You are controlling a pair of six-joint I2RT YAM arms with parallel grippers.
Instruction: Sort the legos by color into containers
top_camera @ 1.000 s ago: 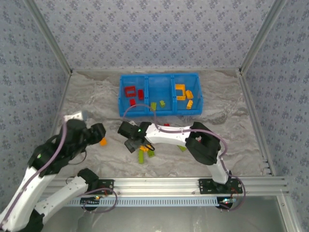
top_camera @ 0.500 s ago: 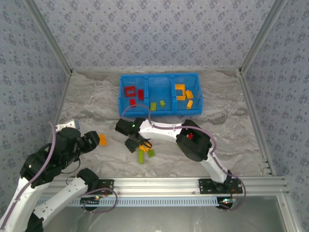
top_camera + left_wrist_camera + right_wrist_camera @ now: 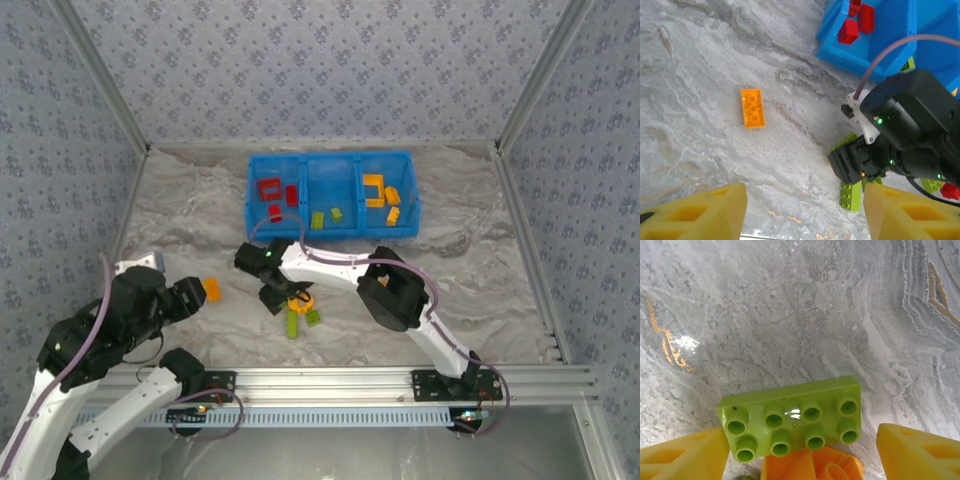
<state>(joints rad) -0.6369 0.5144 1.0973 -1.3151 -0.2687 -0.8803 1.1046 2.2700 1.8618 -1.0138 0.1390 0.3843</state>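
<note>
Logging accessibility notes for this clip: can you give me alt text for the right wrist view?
A lime green two-by-four brick lies studs-up on the grey marbled table, between the yellow fingers of the open right tool. An orange piece shows right beside it at the bottom edge.

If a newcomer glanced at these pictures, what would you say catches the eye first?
The bright blue three-compartment bin at the far middle of the table, with red bricks in its left compartment and orange-yellow bricks in its right. Next, the right gripper poised open over a lime green brick mid-table, and a lone orange brick to its left.
</note>
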